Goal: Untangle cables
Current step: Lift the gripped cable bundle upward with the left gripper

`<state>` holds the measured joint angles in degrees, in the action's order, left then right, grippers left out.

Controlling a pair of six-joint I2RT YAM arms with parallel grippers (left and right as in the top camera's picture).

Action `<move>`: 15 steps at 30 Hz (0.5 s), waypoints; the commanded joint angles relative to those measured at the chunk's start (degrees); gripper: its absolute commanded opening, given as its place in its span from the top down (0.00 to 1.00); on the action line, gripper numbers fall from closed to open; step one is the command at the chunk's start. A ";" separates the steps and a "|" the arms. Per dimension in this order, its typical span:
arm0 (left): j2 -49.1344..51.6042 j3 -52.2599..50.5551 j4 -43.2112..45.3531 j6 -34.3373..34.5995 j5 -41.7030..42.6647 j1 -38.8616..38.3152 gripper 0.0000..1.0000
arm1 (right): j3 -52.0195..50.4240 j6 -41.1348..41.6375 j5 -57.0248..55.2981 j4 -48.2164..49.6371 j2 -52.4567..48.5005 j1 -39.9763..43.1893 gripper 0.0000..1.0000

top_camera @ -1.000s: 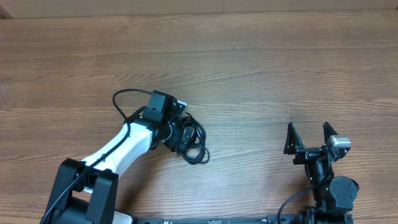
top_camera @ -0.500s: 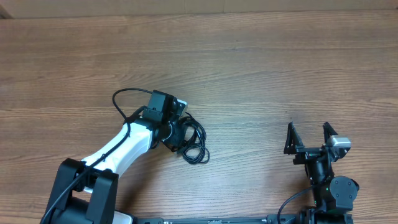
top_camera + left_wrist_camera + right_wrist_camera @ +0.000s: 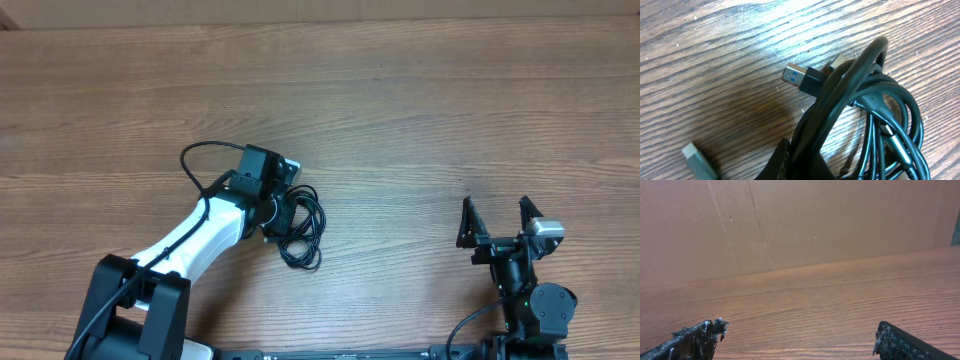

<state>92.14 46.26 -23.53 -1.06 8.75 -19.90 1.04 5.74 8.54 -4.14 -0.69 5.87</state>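
The cables are seen bunched on the table left of centre, with several strands pinched in the closed left gripper. The right gripper is held wide and empty, well apart from them.

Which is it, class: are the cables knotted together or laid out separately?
Knotted together: the cables form one bundle of overlapping loops.

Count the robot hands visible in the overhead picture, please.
2. The left hand is shut on the cables, left of the picture's middle; the right hand stands open and empty at the lower right. None seems hidden.
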 commanded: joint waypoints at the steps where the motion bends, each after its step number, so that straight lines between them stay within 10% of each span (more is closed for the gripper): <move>1: 0.31 1.49 -0.02 0.90 -0.11 0.00 0.96 | -0.55 -0.22 -0.81 0.09 0.52 -0.13 0.00; 15: -1.81 13.14 -11.21 9.53 3.21 0.00 0.96 | -0.55 -0.22 -0.81 0.07 0.52 -0.13 0.00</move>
<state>92.12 54.46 -33.36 4.97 9.98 -19.90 1.04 5.74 8.51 -4.14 -0.69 5.87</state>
